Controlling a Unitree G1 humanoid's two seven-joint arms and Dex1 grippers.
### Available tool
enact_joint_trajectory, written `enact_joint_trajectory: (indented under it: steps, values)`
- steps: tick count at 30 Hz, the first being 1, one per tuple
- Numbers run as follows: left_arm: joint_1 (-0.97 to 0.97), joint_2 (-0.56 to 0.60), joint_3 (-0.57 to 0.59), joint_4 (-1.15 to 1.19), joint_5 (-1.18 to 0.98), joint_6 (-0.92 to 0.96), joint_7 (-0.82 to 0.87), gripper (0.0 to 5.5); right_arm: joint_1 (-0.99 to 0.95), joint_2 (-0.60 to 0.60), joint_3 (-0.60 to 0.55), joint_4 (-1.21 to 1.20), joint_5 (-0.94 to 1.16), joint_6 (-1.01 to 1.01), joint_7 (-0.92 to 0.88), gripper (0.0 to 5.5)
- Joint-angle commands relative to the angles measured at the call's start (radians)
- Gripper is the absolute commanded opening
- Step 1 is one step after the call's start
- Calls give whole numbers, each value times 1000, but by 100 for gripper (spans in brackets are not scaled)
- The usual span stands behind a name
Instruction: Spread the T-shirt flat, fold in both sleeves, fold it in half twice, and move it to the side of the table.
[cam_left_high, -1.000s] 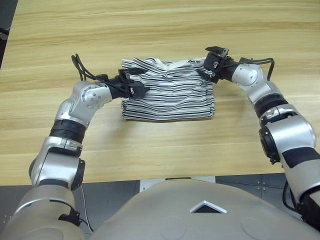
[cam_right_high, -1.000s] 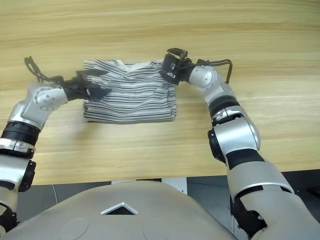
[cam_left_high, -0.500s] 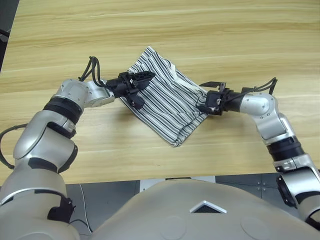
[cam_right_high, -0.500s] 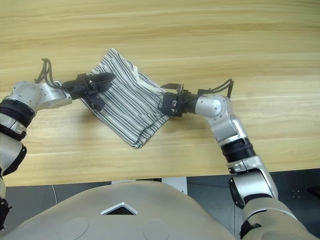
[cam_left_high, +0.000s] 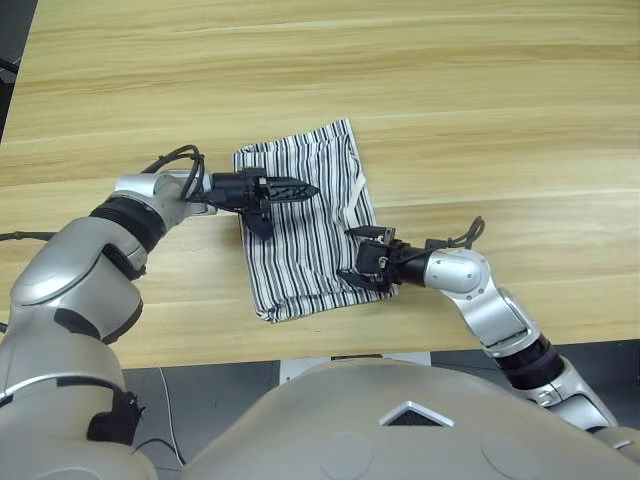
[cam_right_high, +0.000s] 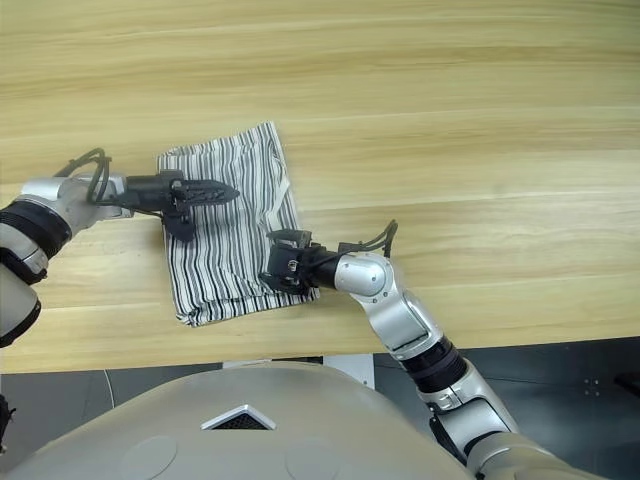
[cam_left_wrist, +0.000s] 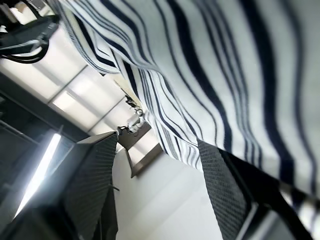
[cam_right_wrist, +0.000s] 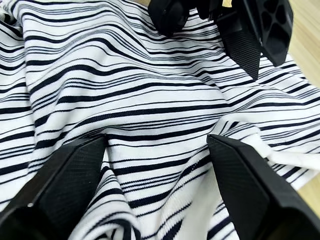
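**Item under inspection.** The T-shirt lies on the surface as a narrow striped packet of several layers. It sits left of centre and close to the near edge, with its long side running away from you. The white collar band shows along the right-hand side. The nearest corner is rumpled rather than square.

**Left end effector**. You have it over the far left part of the packet, pointing right. The wrist view shows its fingers apart, with fabric draped past one of them and nothing pinched between the two.

**Right end effector**. It sits at the near right edge of the packet, pointing left. Its fingers are spread wide and rest on the striped cloth without gripping it.

**Step in hand.** Judging by the compact shape, the sleeve folds and both half-folds look complete. What remains is placement at the side of the surface. The packet is not clearly at a side yet.

**Next move.**
- Close each end effector on the full stack at opposite edges, not on the top ply alone.
- Carry or slide both ends together at the same pace.

**Risks.**
- A grip on one layer would likely peel the fold open.
- Uneven travel would skew the packet further.
- The near edge of the surface is close, so steer sideways, not towards yourself.
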Motion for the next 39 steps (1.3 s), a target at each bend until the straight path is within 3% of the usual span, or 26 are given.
enact_joint_trajectory:
  steps: [1, 4, 8, 13, 16, 19, 21, 26, 31, 37, 39]
  values:
    - [-4, -1, -13, 29, 6, 25, 42, 294, 17, -15, -4, 5, 17, 5, -16, 368]
    - [-39, 28, 57, -2, -77, -16, 64, 294, 18, -54, -49, -80, 62, 27, 12, 368]
    - [-106, 104, 230, -75, -322, -223, -31, 294, 34, -136, -135, -255, 165, 100, 80, 368]
    - [-64, 171, 391, -81, -794, -593, -464, 294, 8, -224, -290, -418, 370, 230, 171, 368]
    - [27, 233, 407, -109, -1163, -716, -794, 323, -11, -288, -348, -387, 417, 177, 221, 373]
    - [191, 409, 334, -311, -1553, -677, -1177, 374, -67, -337, -433, -210, 466, -84, 335, 373]
    - [345, 562, 287, -445, -1626, -605, -1372, 404, -125, -399, -413, 9, 336, -383, 330, 373]
    - [594, 747, 283, -742, -1794, -396, -1616, 475, -210, -432, -290, 311, 136, -945, 302, 373]
    - [689, 812, 372, -875, -1835, -264, -1698, 547, -256, -447, -229, 475, 93, -1115, 328, 373]
    - [819, 829, 523, -1020, -1806, -141, -1758, 550, -273, -465, -145, 543, 115, -1194, 362, 476]
    - [843, 805, 574, -1034, -1787, -140, -1764, 550, -276, -460, -130, 566, 104, -1224, 352, 476]
